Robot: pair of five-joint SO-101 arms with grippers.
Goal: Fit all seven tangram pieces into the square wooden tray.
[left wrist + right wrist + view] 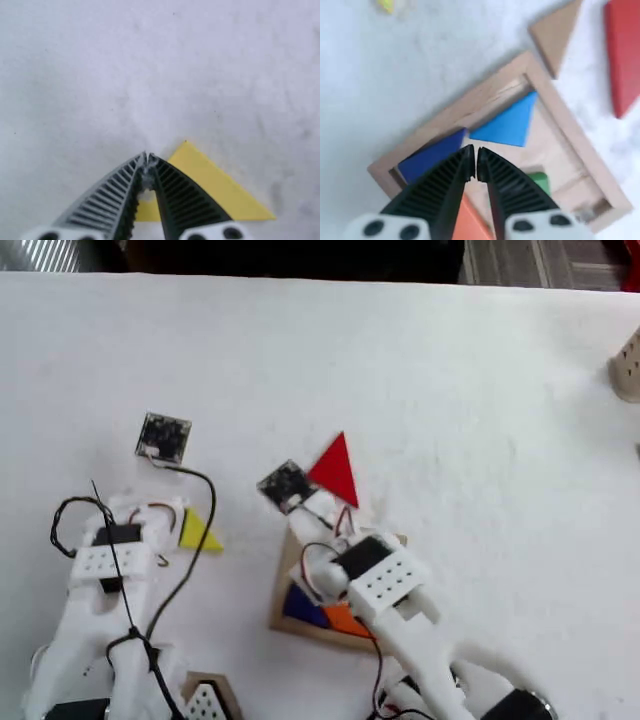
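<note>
The square wooden tray lies under my right arm; its rim frames a light blue triangle, a dark blue piece, an orange piece and a green piece. My right gripper hangs shut over the tray's middle, holding nothing. A red triangle and a plain wooden triangle rest on the table just beyond the tray. A yellow triangle lies flat on the table by my left arm. My left gripper is shut, its tips over that triangle's edge.
The table is white. A pale perforated object stands at the far right edge. Another wooden perforated block sits at the front between the arm bases. Loose black cables trail from the left arm.
</note>
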